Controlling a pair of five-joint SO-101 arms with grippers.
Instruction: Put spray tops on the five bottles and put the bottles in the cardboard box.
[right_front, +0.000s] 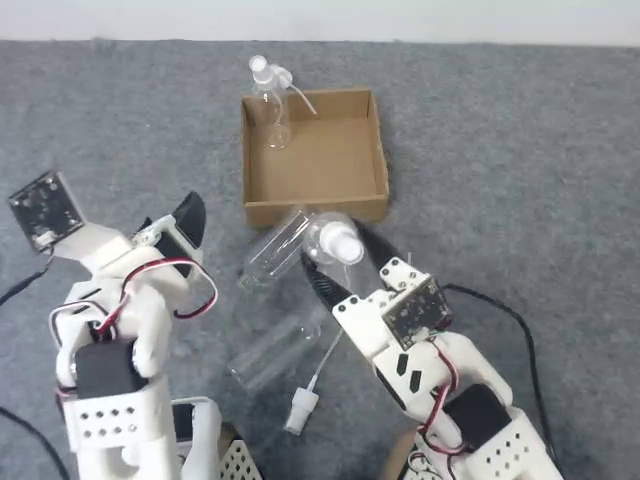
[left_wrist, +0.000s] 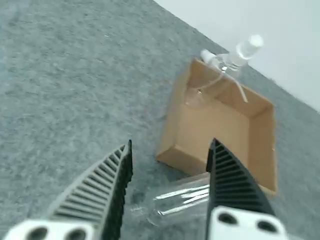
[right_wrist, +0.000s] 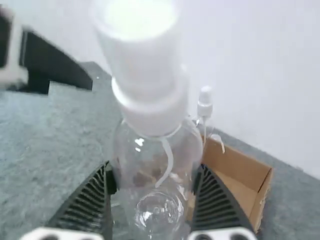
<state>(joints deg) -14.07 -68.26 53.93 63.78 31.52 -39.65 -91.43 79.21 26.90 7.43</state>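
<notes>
- One capped bottle (right_front: 270, 110) stands in the cardboard box (right_front: 315, 208), at a far corner.
- Right gripper (right_wrist: 152, 182) clamps a second capped bottle (right_wrist: 150, 150) near the box.
- Left gripper (left_wrist: 172, 146) gapes wide above a bare bottle (left_wrist: 182, 200) lying beside the box.

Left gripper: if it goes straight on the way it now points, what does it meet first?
The left gripper would probably meet the clear bottle first; the cardboard box is behind it, though depth is unclear.
</notes>
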